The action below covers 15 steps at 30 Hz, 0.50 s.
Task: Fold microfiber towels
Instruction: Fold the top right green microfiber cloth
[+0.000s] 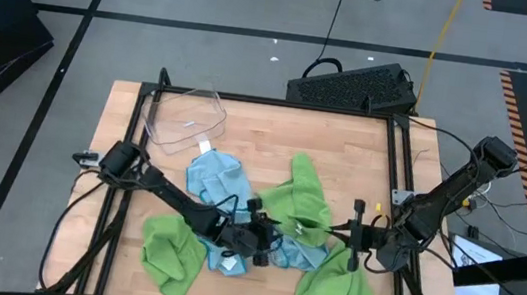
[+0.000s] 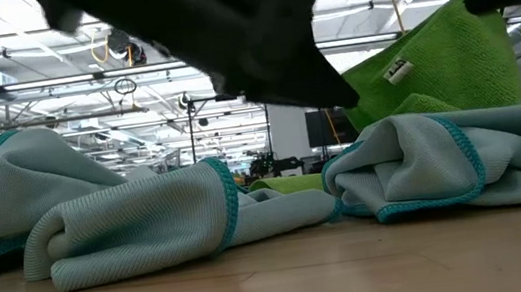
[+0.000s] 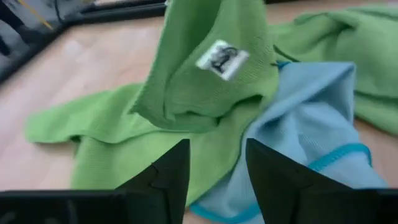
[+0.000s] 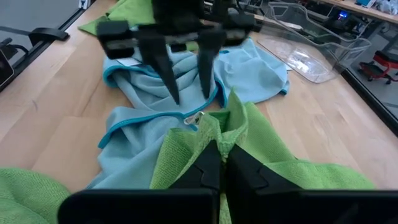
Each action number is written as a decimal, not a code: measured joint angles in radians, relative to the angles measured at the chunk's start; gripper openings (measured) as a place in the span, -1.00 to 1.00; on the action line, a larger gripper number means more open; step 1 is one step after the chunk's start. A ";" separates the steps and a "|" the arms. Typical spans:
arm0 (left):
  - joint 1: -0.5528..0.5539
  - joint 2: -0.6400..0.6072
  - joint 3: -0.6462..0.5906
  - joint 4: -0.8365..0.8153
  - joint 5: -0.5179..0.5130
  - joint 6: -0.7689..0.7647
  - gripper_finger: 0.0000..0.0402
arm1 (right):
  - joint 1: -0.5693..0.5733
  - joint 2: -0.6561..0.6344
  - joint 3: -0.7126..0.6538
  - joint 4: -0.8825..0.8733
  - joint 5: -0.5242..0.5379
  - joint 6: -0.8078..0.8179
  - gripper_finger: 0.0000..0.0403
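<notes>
High view looks down at a slant; low view sits level; wrists close on towels [image 1: 285, 221].

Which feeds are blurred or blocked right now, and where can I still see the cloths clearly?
Low view: a dark out-of-focus arm fills the top, though the blue cloths are sharp. Left wrist view: soft throughout, with the tag on the green cloth smeared. High view and right wrist view are clear, and the right tool grips green cloth.

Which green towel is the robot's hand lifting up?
The middle lime green towel, the one with the white tag. The right hand pinches it, raised in a peak. The other two green towels lie flat near the table's front edge.
</notes>
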 joint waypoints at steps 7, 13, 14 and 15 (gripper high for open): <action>0.080 0.028 -0.028 0.114 0.098 -0.090 -0.39 | 0.000 0.000 0.000 -0.003 -0.039 0.001 -1.00; 0.089 0.029 -0.028 0.177 0.146 -0.049 -0.34 | 0.000 0.000 0.000 -0.003 -0.050 0.000 -0.99; 0.089 0.029 -0.028 0.187 0.145 -0.046 -0.33 | 0.000 0.000 0.000 -0.002 -0.050 0.000 -0.99; 0.091 0.029 -0.028 0.193 0.144 -0.044 -0.32 | 0.000 0.000 0.000 -0.002 -0.050 -0.001 -0.99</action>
